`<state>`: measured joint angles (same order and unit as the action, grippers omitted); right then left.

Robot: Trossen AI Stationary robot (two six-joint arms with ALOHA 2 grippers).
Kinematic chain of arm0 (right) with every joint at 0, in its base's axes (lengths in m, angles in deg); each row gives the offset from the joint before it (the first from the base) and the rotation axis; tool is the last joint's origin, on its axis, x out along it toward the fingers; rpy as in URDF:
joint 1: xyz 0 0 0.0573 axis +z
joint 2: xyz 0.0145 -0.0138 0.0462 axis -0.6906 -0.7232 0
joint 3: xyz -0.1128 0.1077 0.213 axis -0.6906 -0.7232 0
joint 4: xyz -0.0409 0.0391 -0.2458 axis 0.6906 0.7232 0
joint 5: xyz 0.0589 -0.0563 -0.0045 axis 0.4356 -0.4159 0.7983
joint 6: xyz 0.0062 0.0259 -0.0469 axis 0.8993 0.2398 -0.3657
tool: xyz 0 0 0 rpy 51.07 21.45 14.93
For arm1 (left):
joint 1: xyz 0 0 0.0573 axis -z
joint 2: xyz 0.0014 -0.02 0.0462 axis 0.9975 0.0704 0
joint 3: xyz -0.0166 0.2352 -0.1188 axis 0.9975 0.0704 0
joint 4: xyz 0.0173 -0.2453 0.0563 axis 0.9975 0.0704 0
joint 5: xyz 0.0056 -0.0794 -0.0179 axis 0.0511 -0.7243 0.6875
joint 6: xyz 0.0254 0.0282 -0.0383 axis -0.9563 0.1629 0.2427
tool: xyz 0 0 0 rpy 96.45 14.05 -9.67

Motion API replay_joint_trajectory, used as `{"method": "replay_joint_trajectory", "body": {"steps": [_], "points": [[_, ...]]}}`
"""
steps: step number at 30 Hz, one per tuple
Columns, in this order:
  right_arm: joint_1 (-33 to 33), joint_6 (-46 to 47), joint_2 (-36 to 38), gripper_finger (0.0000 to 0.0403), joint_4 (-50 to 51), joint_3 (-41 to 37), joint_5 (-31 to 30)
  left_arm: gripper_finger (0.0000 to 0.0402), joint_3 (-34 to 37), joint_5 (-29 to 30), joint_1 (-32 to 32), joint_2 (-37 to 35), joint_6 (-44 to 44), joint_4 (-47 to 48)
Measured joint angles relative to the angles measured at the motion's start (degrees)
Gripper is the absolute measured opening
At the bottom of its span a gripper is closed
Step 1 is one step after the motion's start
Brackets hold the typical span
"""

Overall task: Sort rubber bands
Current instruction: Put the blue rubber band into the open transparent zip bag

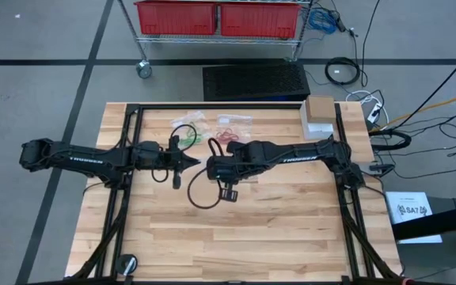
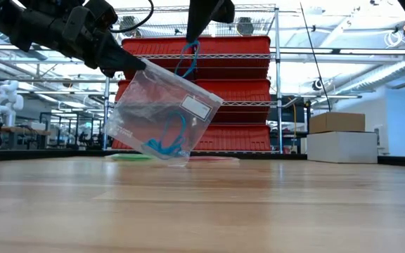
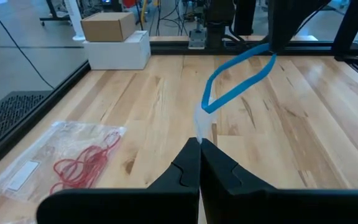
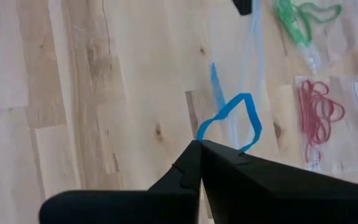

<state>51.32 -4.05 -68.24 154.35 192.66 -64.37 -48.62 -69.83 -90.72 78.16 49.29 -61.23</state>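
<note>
Wooden table (image 1: pixel 236 229): left gripper (image 2: pixel 129 63), fingers pressed together, pinches a clear bag (image 2: pixel 162 112) aloft; right gripper (image 4: pixel 199 144) pinches 1 blue rubber band (image 4: pixel 230 123) above the bag's opening.

Two dark grippers, left gripper (image 1: pixel 187 162) and right gripper (image 1: pixel 212 167), meet above the light wooden table (image 1: pixel 236 229), near thin red rubber bands (image 1: pixel 228 135).

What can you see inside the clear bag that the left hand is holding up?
The clear bag holds blue rubber bands gathered at its low corner; their number is unclear.
</note>
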Motion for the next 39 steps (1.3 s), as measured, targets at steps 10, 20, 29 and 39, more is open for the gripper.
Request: {"method": "replay_joint_trajectory", "body": {"steps": [10,20,29,39], "points": [[-2.97,-1.87,0.00,0.0000,-1.91,0.00,1.51,0.0002,-0.01,-0.46,1.24,0.02,-1.54,-0.04],[-4.33,-3.36,0.00,0.0000,-4.53,0.00,4.52,0.0002,-0.07,-0.55,1.84,0.02,-1.64,-1.96],[-4.73,-4.53,0.00,0.0000,-5.44,0.00,4.49,0.0002,-0.07,-0.55,3.48,0.02,-2.60,-3.70],[-5.60,-4.57,-0.02,0.0000,-5.99,0.00,4.47,0.0002,-0.07,-0.52,3.83,0.02,-2.62,-5.14]]}}
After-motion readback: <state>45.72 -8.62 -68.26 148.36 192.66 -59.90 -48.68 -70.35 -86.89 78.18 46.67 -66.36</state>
